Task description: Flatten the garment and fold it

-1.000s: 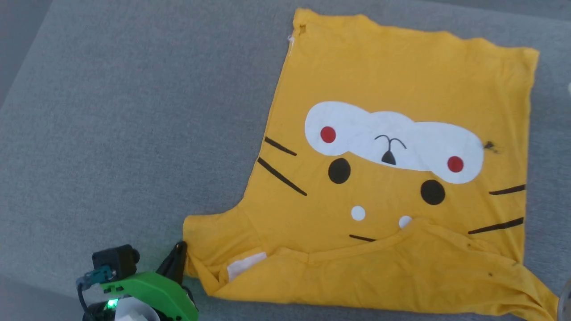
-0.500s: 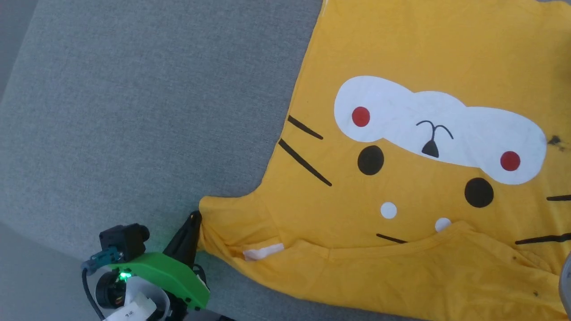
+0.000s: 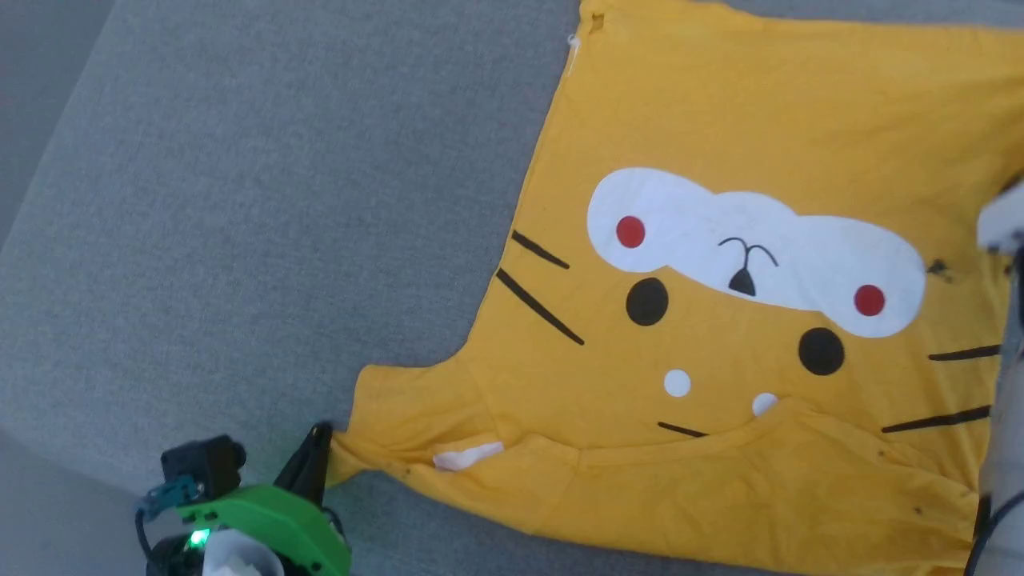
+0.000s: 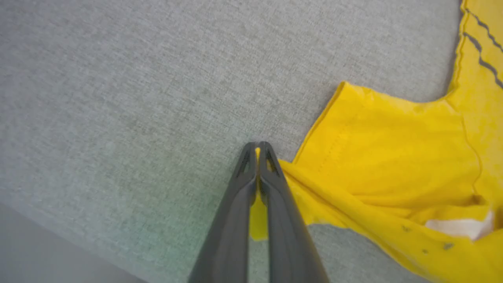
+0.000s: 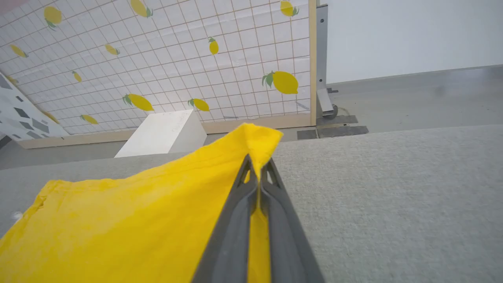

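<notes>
Mostly flat garment (image 3: 760, 120), edge in left pincer (image 4: 258, 147)

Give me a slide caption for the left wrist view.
Close-up: left pincer shut on the sleeve edge of the yellow T-shirt, which lies on a grey fabric surface.

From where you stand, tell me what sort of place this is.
Probably a robot test studio, not a home: a lemon-print backdrop panel on a metal stand, a white wall, and a grey fabric surface under the garment.
</notes>
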`<state>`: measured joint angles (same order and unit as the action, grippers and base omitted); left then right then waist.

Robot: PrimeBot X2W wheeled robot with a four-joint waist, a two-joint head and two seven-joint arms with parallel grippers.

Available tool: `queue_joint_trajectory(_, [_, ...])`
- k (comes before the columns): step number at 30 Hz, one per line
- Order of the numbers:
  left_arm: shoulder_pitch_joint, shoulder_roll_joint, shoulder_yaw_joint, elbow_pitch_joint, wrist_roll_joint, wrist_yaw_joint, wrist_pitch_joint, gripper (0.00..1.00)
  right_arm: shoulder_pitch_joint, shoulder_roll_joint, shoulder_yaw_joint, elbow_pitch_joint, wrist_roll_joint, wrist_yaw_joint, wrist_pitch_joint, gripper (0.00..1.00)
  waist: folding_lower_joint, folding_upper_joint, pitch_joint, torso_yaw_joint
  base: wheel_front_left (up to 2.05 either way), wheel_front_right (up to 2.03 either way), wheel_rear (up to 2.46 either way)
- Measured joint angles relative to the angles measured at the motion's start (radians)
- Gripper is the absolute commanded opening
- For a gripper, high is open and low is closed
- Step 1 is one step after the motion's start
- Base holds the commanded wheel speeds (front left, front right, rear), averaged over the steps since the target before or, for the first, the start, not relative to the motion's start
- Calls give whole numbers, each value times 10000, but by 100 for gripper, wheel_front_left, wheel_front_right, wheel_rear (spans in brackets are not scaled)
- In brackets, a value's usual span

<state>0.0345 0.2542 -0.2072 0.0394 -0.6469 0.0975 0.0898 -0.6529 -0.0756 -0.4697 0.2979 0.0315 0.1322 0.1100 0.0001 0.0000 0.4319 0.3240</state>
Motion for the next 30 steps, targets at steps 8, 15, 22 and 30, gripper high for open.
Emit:
queue_joint_trajectory(8, [1214, 456, 261, -385, -50, 464, 426, 0, 2866, 259, -502, -717, -67, 0, -884, 0, -2, 0, -1198, -781, 0, 0, 0])
queue_joint_trajectory(15, [1607, 594, 305, -832, -59, 708, 644, 0, 4662, 251, -1417, -1129, 267, 0, 1781, 0, -2, 0, -1895, -1693, 0, 0, 0])
queue_joint_trajectory(22, [1704, 627, 249, -1035, -61, 721, 800, 0, 5878, 192, -1546, -1145, 721, 2, 5129, 0, -2, 0, -2262, -2370, 0, 0, 0])
queue_joint_trajectory(30, [1699, 669, 157, -1066, -59, 784, 849, 0, 6097, 226, -1154, -1833, 1181, 0, 5018, 100, -2, 0, -2355, -2508, 0, 0, 0])
